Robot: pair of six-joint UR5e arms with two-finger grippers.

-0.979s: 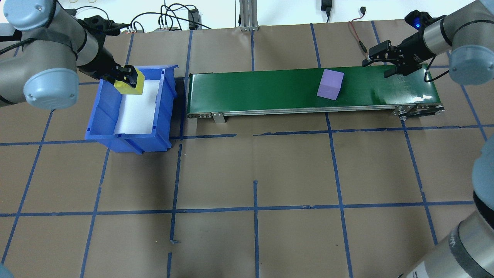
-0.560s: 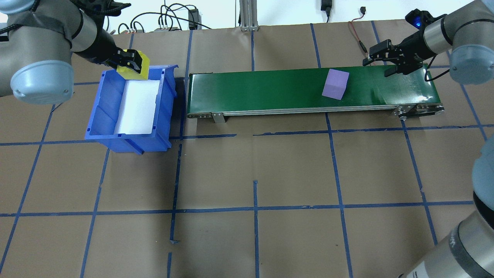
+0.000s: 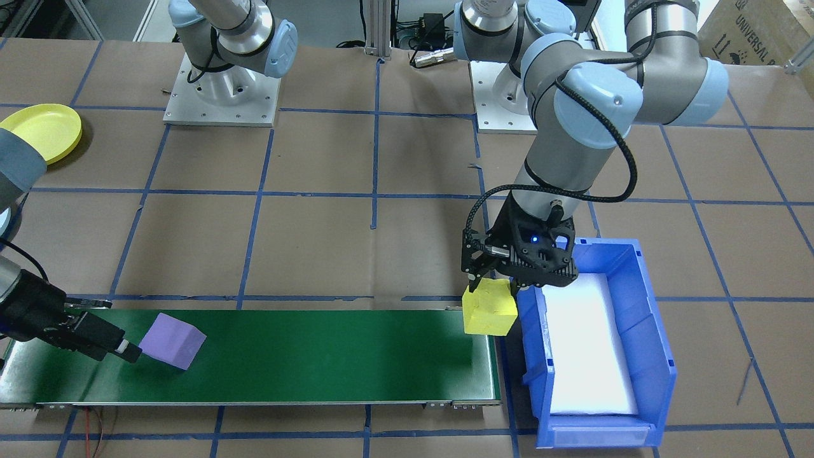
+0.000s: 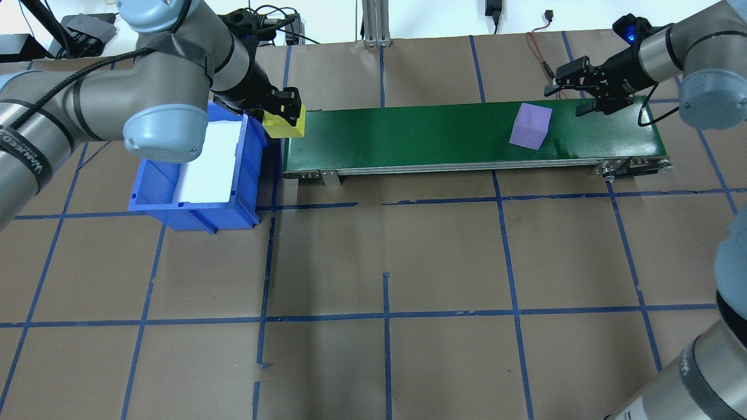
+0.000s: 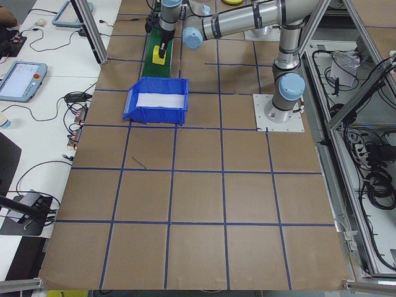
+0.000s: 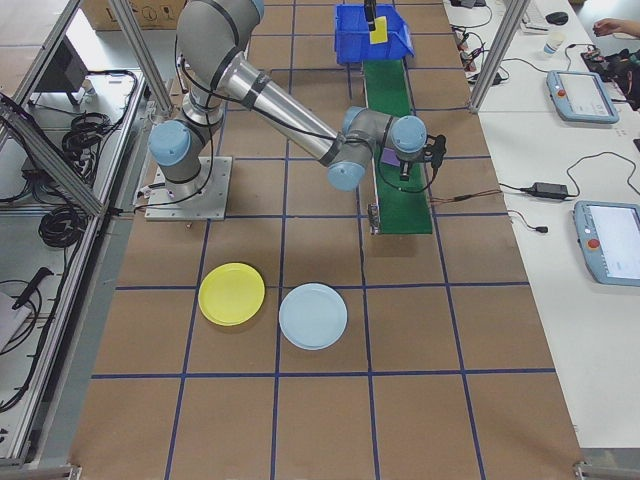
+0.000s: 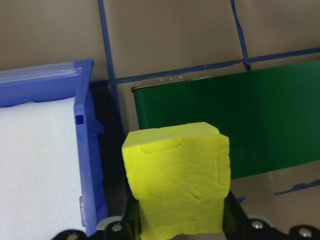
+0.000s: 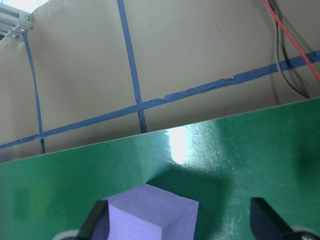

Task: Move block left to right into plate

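Yellow foam block (image 4: 282, 125) sits clamped in the left gripper (image 4: 286, 111) above the green conveyor belt's (image 4: 408, 137) near end, so set it flat and centred, while the right gripper (image 4: 578, 98) waits spread wide beside the purple block (image 4: 530, 126).

The overhead view looks forward and down from behind the robot; the front-facing one faces it from across the table, and both take in the whole green conveyor (image 4: 467, 137) and blue bin (image 3: 598, 356). Two side views look along the table from either end, far off. Each wrist camera sits close above one conveyor end.
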